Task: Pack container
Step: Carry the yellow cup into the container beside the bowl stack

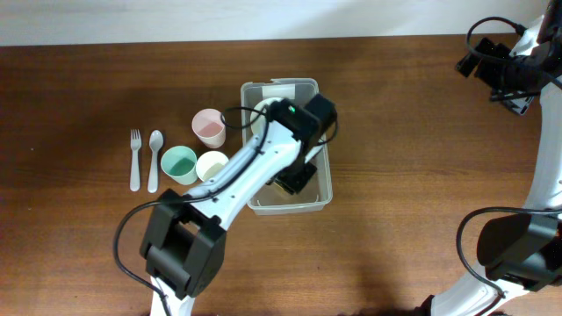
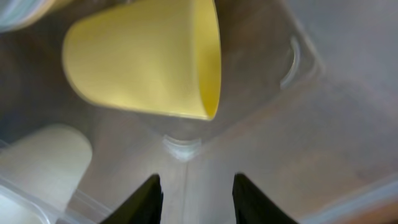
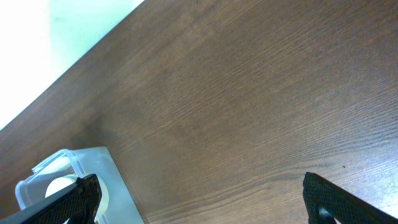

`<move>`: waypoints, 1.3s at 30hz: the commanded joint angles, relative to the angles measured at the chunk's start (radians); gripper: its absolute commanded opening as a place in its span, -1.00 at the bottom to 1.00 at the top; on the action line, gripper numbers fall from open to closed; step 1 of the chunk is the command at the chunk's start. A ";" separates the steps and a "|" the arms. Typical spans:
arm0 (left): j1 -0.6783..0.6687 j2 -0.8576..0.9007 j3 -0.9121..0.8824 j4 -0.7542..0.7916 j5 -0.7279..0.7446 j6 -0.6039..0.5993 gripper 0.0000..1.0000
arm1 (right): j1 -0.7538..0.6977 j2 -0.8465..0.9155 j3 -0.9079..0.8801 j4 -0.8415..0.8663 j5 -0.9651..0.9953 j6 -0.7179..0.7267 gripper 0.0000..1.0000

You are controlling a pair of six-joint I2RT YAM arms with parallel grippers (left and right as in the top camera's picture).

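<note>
Fork (image 1: 134, 160) and spoon (image 1: 154, 160) out left, then teal cup (image 1: 179, 164), pink cup (image 1: 208, 127) and cream cup (image 1: 212, 165). The container (image 1: 323, 189) sits mid-table on brown wood (image 1: 395, 132), its inside mostly hidden overhead by the left arm (image 1: 246, 167). The left gripper (image 2: 196, 186) is down inside it, fingers partly apart and gripping nothing (a blurred yellow cup (image 2: 149, 59) lies tipped just beyond). The right gripper (image 3: 199, 199) is far right, gaping wide, empty.

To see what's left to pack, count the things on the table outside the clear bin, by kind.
Round plastic cups: 3 (pink cup, teal cup, cream cup)
Pale plastic fork: 1
Pale plastic spoon: 1
Total: 5
</note>
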 commanded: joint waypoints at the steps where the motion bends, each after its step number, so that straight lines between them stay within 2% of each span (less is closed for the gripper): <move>1: -0.001 -0.030 -0.044 0.090 -0.046 0.000 -0.19 | 0.000 0.002 0.002 0.000 0.001 0.005 0.98; 7: -0.001 -0.024 -0.044 0.220 -0.088 -0.048 -0.12 | 0.000 0.002 0.002 0.000 0.002 0.005 0.98; 9: -0.001 -0.022 -0.044 0.235 -0.087 -0.049 -0.04 | 0.000 0.002 0.002 0.000 0.001 0.005 0.98; 15: -0.001 0.002 -0.044 0.243 -0.092 -0.079 0.00 | 0.000 0.002 0.002 0.000 0.002 0.005 0.98; 23: -0.001 0.051 -0.044 0.212 -0.096 -0.097 -0.02 | 0.000 0.002 0.002 0.000 0.002 0.005 0.98; 32: -0.001 0.055 -0.044 0.142 -0.189 -0.096 -0.03 | 0.000 0.002 0.002 0.000 0.001 0.005 0.98; 39: -0.001 0.065 -0.044 0.122 -0.203 -0.073 -0.02 | 0.000 0.002 0.002 0.000 0.002 0.005 0.98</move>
